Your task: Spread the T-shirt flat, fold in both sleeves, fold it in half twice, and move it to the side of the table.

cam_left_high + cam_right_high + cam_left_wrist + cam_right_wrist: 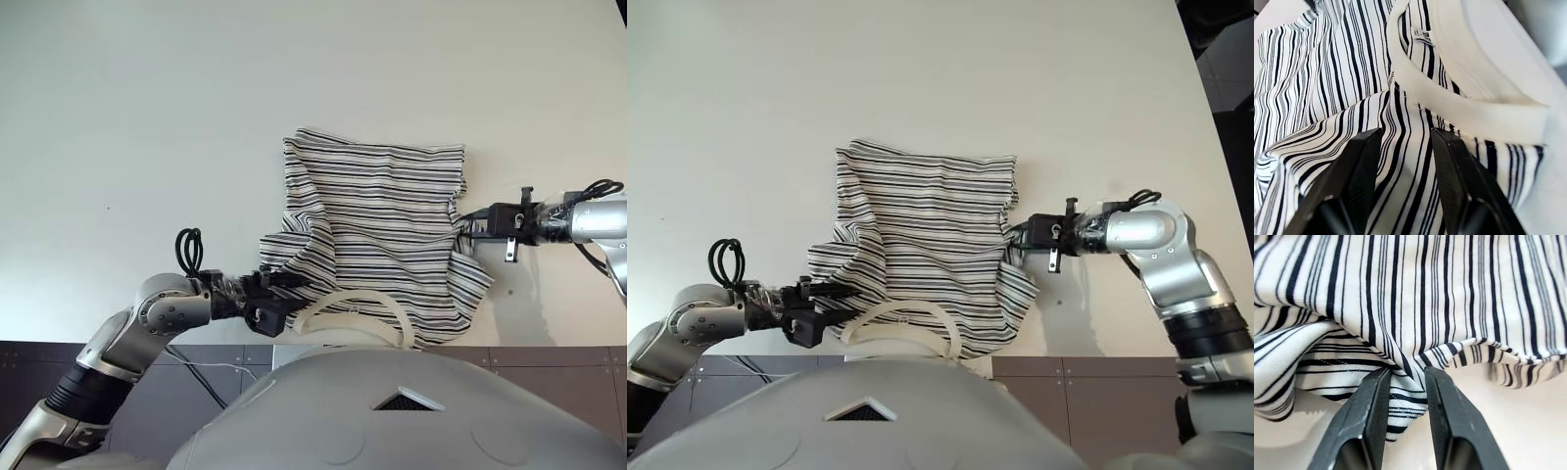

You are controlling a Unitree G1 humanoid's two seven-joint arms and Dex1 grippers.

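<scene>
A fold of striped cloth is pinched between the black fingers (1359, 171) of the left gripper (1405, 156), just beside the white ribbed collar (1469, 98). This grip is taken at the near left shoulder of the T-shirt (377, 220). A bunched fold at the shirt's right edge, about halfway along it, is clamped in the same way by the right gripper (1403, 394), and pale table surface is seen just under the cloth there. The left gripper is held low near the table's near edge, with its arm brought in from the near left. The right gripper is held level over the table, with its arm stretched in from the right. The T-shirt is laid on the white table (147, 117), around the middle and close to the near edge. Its collar is turned toward the robot and its hem is farthest away. The body is wrinkled rather than flat, cloth is gathered in folds at both shoulders, and the right sleeve is spread out toward the near right.
</scene>
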